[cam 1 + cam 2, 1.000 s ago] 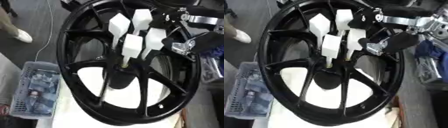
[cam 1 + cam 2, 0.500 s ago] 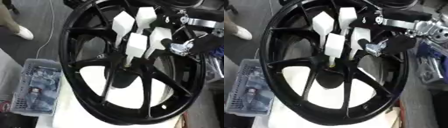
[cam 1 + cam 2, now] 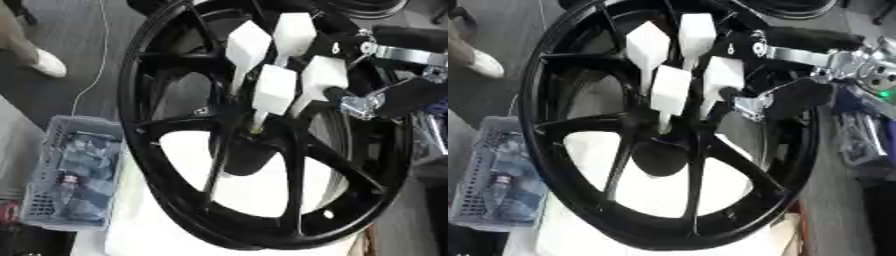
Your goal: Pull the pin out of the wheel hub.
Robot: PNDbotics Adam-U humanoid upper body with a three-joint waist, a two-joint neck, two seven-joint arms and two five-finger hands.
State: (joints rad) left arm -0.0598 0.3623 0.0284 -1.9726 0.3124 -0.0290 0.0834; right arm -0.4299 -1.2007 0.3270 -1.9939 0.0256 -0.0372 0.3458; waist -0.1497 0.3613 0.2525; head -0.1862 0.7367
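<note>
Hand [image 3: 289, 75], my right, reaches from the far right over the wheel hub [image 3: 254, 132]; fingertips are open beside the right-hand white block. I risk slipping off if I pull crooked.

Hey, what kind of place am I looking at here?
Probably a workshop or a robot test area. A big black wheel lies on a white table, the robot's right hand reaches down at its hub, and a grey plastic basket of small parts sits at the table's left edge.
</note>
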